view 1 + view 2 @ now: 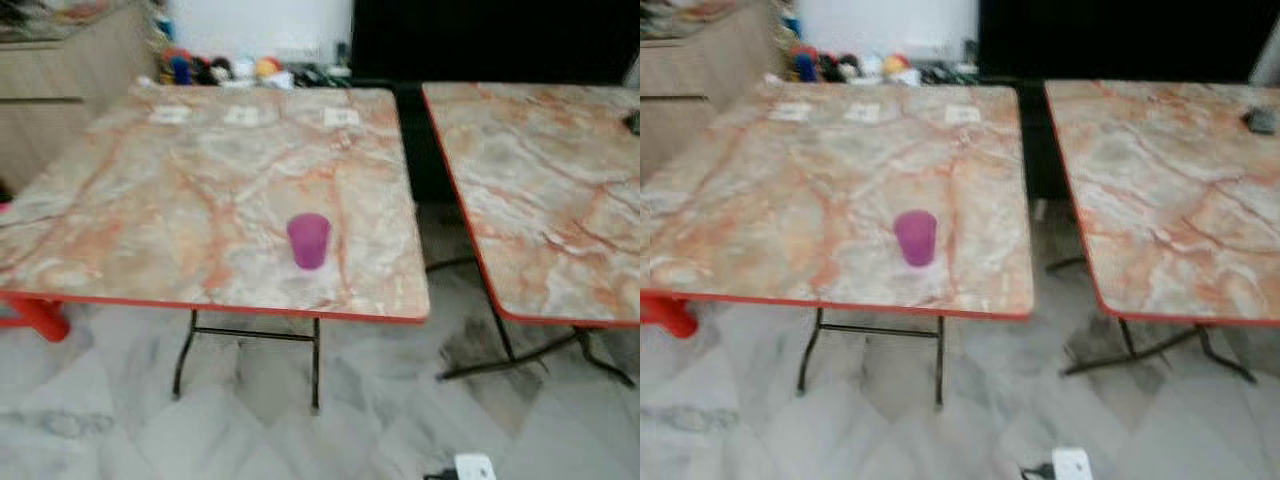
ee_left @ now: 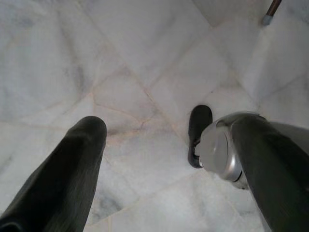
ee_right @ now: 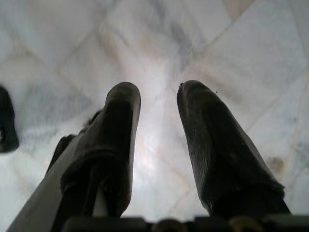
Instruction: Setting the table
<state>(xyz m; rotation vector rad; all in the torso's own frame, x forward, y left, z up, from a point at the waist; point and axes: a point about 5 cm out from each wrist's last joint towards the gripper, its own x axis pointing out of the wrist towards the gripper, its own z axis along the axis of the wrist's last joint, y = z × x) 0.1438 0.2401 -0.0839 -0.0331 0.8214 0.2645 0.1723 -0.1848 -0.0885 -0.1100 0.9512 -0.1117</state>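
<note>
A purple cup [image 1: 309,240] stands upright on the left marble-patterned table [image 1: 150,200], near its red front edge and right of the middle. Three small white cards [image 1: 244,116] lie in a row along that table's far edge. My left gripper [image 2: 169,123] hangs over the pale tiled floor, open with nothing between its fingers [image 2: 72,164]. My right gripper [image 3: 158,92] also points down at the floor and is open and empty. Both are well away from the cup.
A second marble table [image 1: 560,190] stands to the right across a narrow gap. A small dark object [image 1: 1260,120] lies at its far right. Toys [image 1: 215,70] line the back wall. A red stool [image 1: 35,315], a wooden cabinet [image 1: 50,90] and a white plug [image 1: 473,467] are nearby.
</note>
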